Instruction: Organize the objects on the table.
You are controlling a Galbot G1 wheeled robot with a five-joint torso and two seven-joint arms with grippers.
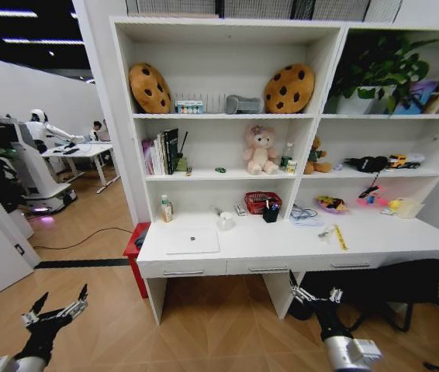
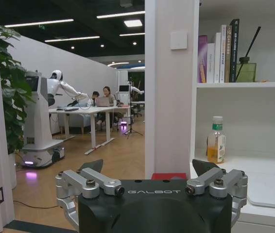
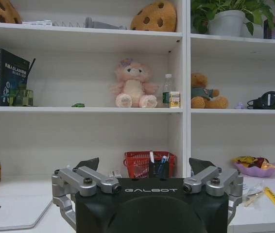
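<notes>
Straight ahead stands a long white table [image 1: 406, 246] joined to white shelving [image 1: 227, 116]. On its top, toward the robot's left, a silver laptop [image 1: 192, 240] lies flat and closed. A clear bottle with a green label [image 1: 164, 208] stands upright behind the laptop, near the back wall. A red basket [image 1: 262, 202] sits near the middle, with pens [image 1: 269, 206] upright in a dark holder just beside it. A yellow strip [image 1: 340, 237] lies flat toward the right.

Both arms hang low in front of the table, well apart from it. The left gripper [image 1: 60, 304] and the right gripper [image 1: 314, 289] each have their fingers spread apart, holding nothing.
</notes>
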